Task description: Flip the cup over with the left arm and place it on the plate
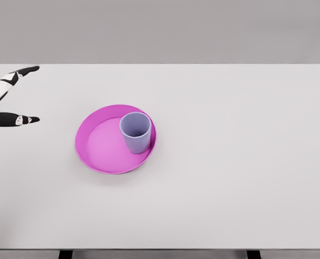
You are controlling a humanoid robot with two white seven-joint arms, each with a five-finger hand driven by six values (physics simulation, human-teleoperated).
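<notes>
The cup [135, 132] stands upright, mouth up, on the right side of the pink plate [97, 148] — apparently already placed — so the left robot hand [11, 97], fingers spread and empty, sits well apart at the worktop [230, 162] edge.

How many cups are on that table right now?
1. A single lavender cup stands upright, mouth up, on the right part of the pink plate, left of the table's middle. Nothing in view could hide another.
</notes>
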